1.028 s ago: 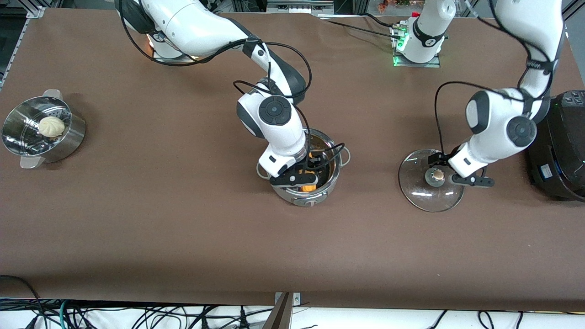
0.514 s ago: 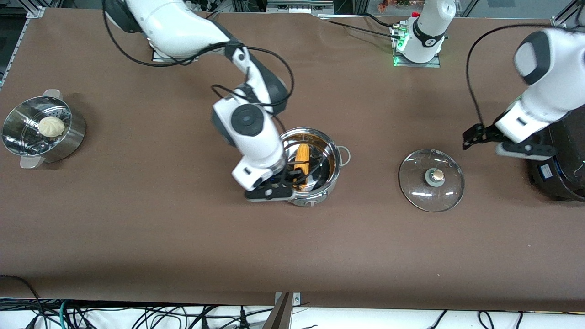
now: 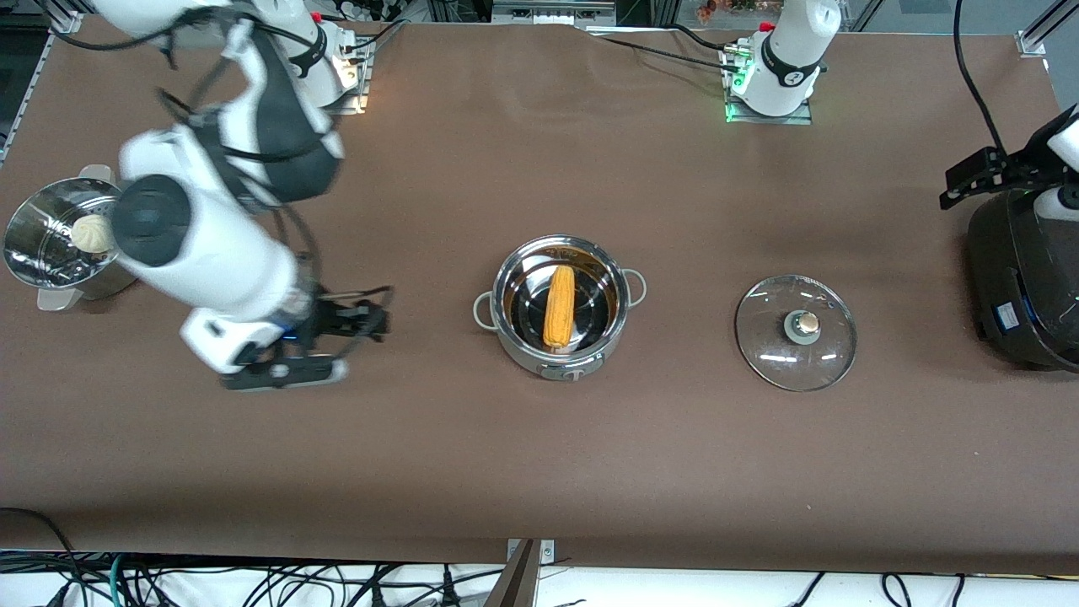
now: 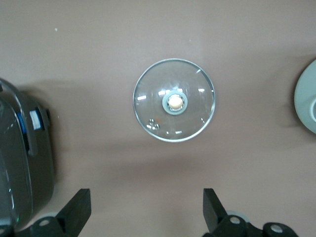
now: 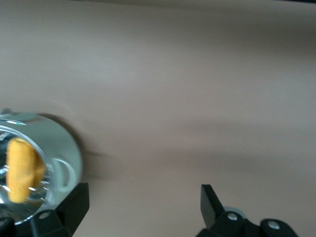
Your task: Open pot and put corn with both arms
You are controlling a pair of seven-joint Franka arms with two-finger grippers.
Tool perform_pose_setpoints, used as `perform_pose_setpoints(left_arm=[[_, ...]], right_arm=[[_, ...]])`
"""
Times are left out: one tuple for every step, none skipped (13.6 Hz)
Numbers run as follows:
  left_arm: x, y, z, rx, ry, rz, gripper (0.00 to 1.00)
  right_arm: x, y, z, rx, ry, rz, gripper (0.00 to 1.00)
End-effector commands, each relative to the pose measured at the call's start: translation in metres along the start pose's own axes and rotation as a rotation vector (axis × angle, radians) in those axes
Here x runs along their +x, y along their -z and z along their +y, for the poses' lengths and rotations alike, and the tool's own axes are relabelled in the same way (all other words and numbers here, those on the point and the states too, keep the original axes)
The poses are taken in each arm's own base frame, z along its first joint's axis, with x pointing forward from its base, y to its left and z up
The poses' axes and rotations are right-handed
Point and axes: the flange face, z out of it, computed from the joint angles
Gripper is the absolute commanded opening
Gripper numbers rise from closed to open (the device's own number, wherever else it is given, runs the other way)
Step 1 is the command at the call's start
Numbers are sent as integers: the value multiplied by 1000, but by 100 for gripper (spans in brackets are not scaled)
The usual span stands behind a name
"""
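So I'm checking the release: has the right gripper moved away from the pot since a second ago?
Yes. The right gripper, open and empty, has left the pot toward the steamer bowl.

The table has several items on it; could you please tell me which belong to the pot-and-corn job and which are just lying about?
Part of the job:
- pot, open
- corn, lying in the pot
- glass lid, on the table beside the pot
- right gripper, open
- left gripper, open

Just lying about:
- perforated steel bowl with white bun
- black cooker

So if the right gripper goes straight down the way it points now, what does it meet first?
Probably only the bare brown table. The right gripper, jaws open, points down beside the round shiny steel pot, not over it; height is unclear.
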Motion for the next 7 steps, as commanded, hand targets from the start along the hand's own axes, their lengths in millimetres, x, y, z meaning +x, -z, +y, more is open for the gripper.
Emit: perform_pose_setpoints(left_arm=[[-1,24,-6,29,26,-12,100],[-1,24,-6,25,29,-12,100],[-2,24,-6,23,32,-13,100],[-1,23,-8,21,35,-16,100],[-1,23,-8,20,33,-15,100],[0,23,-5,20,29,-15,100],[0,23,-2,21,26,-15,100]], right_arm=[[-10,11,95,92,-39,-127,100],[-16,13,120,123,-26,-167,100],[-21,17,135,129,1,-180,100],[-29,19,145,118,2,-189,100],[-43,28,145,100,-4,-187,100],[-54,28,148,64,-10,-168,100],[-62,35,150,47,-2,-102,100]])
